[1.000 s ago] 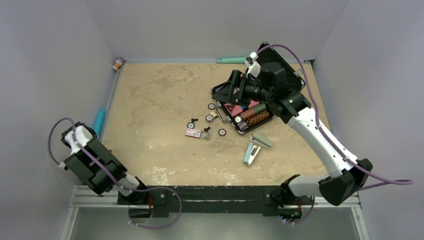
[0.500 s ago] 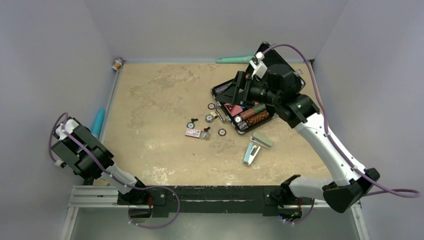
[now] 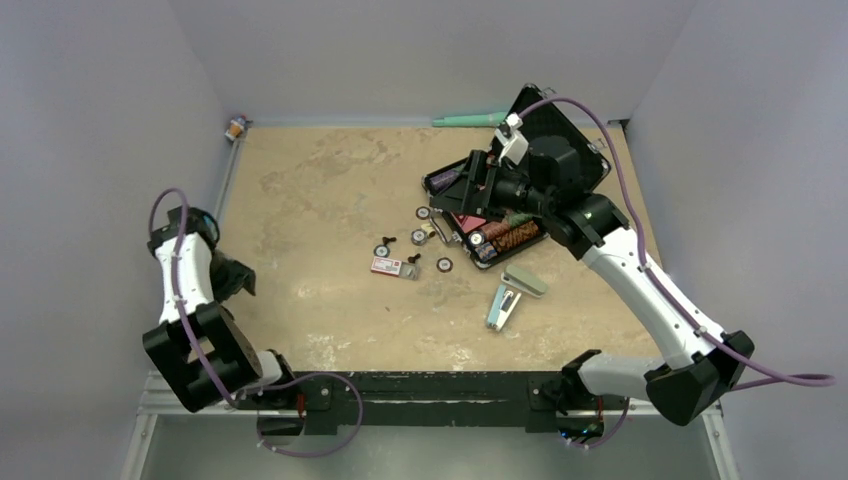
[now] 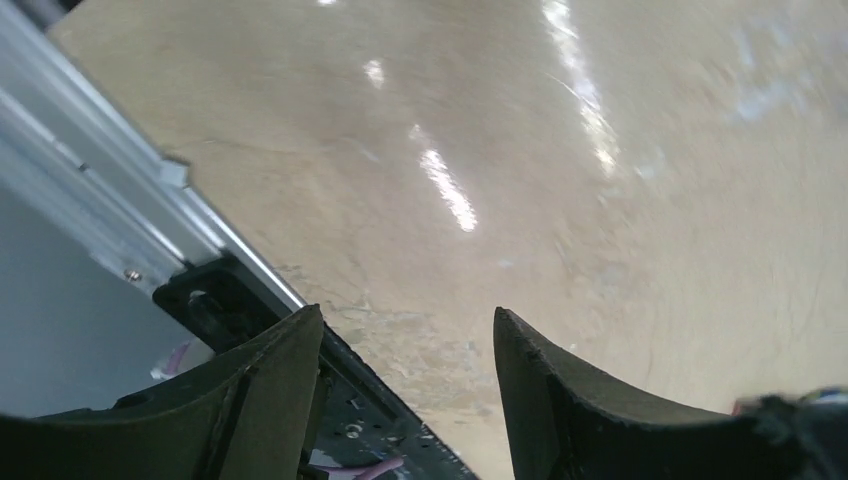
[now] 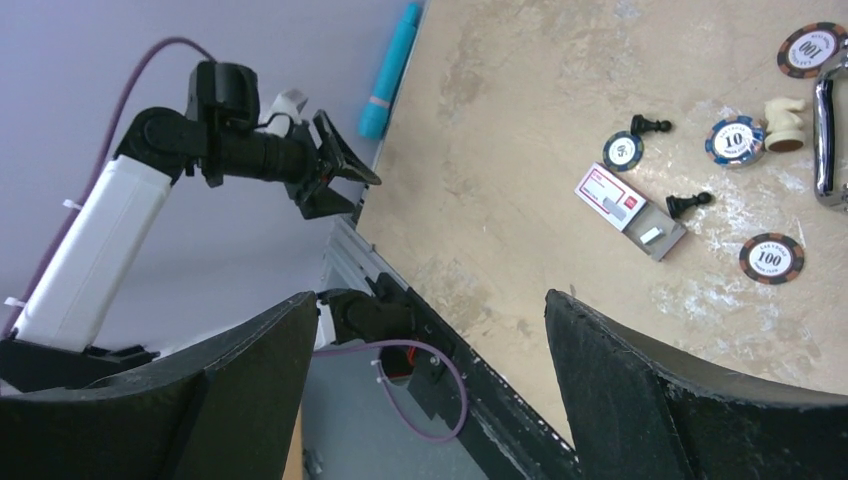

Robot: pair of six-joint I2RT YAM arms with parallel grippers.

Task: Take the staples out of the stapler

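Observation:
The small light-blue stapler (image 3: pixel 503 305) lies hinged open on the table at the near right, its pale channel facing up and its grey-green top part (image 3: pixel 524 281) beside it. It does not show in either wrist view. My right gripper (image 3: pixel 468 182) is open and empty, held above the black case at the back right, well away from the stapler; its jaws (image 5: pixel 430 297) frame the table's near left edge. My left gripper (image 3: pixel 238 280) is open and empty at the table's left edge; its jaws (image 4: pixel 407 313) frame bare tabletop and the front rail.
An open black case (image 3: pixel 490 215) holds poker chips. Loose chips (image 5: pixel 771 257), black chess pawns (image 5: pixel 690 203), a pale knight (image 5: pixel 783 111) and a red-and-white staple box (image 5: pixel 612 197) lie mid-table. A blue tube (image 5: pixel 392 70) lies along the left edge.
My left arm has unfolded from the near left corner and risen, bringing its gripper over the table's left edge. My right arm has shifted only slightly above the case.

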